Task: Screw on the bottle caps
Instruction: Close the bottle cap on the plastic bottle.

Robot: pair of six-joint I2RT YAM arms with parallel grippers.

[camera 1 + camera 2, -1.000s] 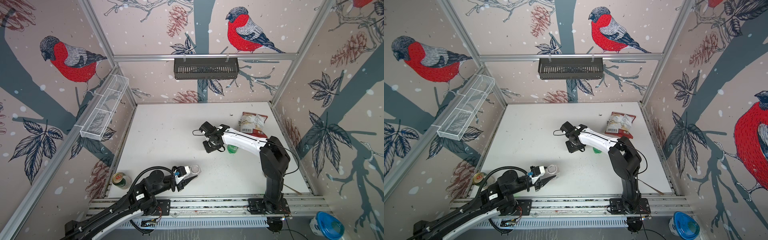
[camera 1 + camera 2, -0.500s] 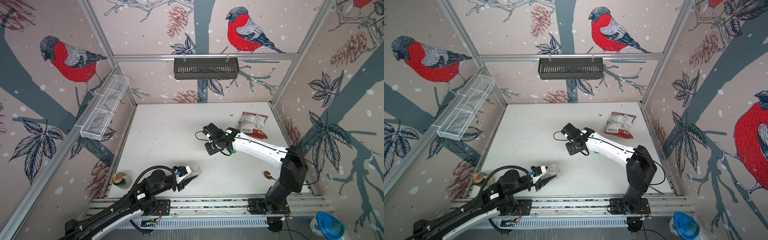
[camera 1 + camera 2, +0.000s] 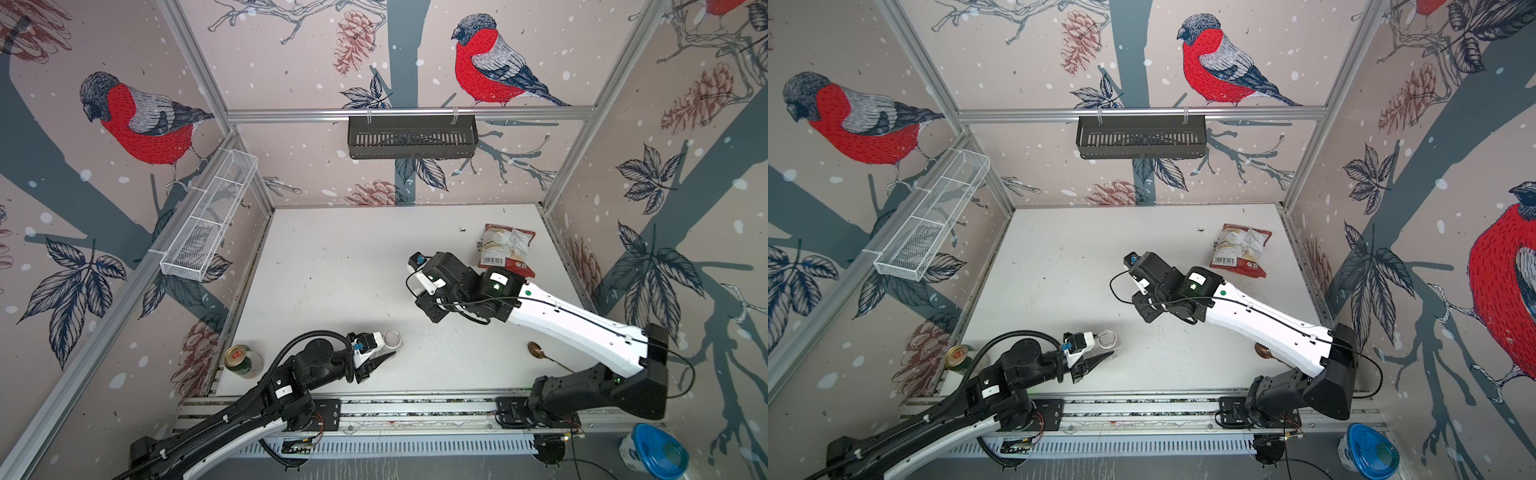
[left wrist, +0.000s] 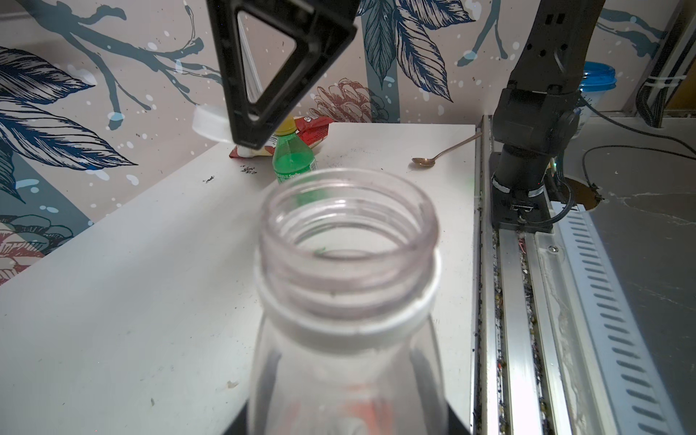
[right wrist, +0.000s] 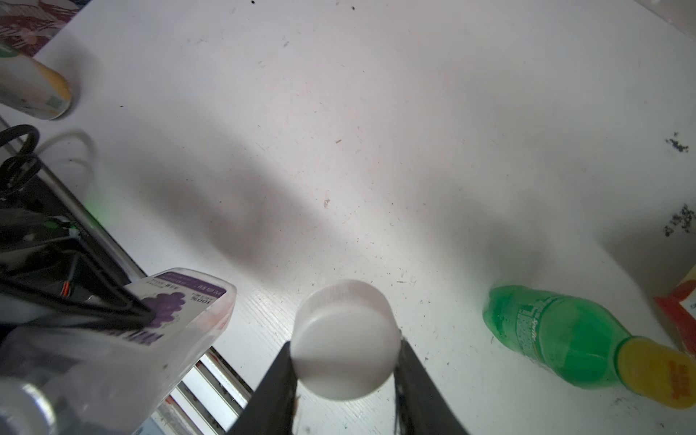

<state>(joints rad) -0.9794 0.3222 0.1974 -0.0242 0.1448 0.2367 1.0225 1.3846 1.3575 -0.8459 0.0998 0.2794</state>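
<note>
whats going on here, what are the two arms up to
The left gripper holds the clear bottle, its mouth open. The right gripper grips the white cap in the air, apart from that bottle, so it is not yet screwed on. The green bottle already wears its yellow cap.

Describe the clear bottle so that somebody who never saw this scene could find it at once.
On the white table, look near the front rail, where the left gripper holds a clear bottle. Unlike the green bottle farther back, which wears a yellow cap, its wide mouth is open.
</note>
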